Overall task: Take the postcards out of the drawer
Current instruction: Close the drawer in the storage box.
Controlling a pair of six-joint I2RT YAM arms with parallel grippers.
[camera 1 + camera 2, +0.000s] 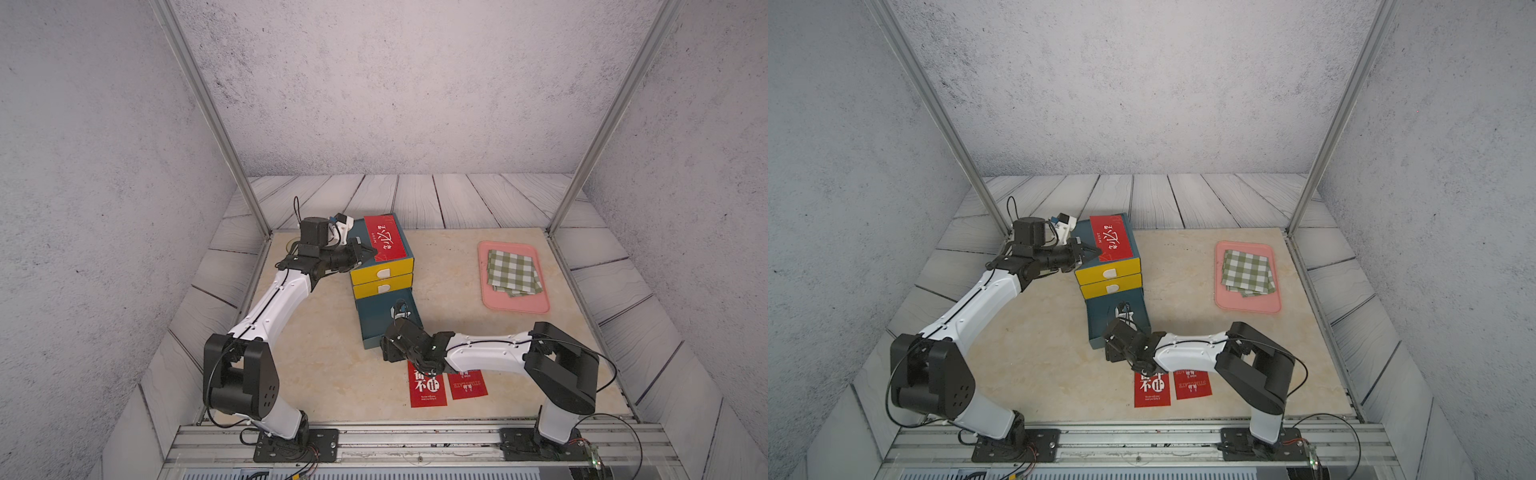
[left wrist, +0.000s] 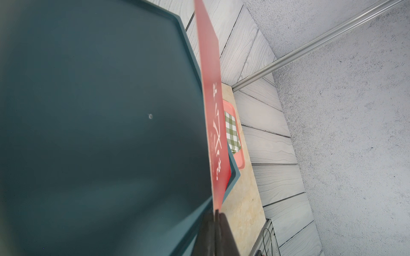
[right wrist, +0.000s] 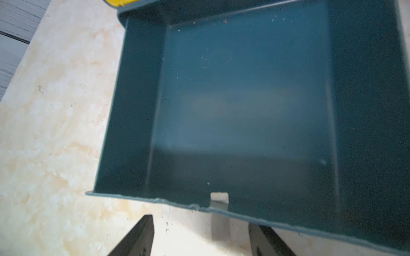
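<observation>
1. The worktop carries two postcards, flat and side by side near its front edge. You can count those as done.
2. The cabinet has its two yellow fronts shut, so you cannot see what is behind them.
3. The drawer at the bottom is pulled out. The right wrist view shows only its bare teal floor, so it looks emptied.
4. The tray with the cloth sits well apart and is no part of your job.
5. The third postcard is over the cabinet top and tilted. I cannot tell whether its far edge touches the top.
6. Your left gripper is clamped on that postcard's near edge.
7. Your right gripper has its jaws apart and holds nothing, just in front of the drawer's front wall.
8. What seems left is to lay the third postcard down, likely by the other two.
</observation>
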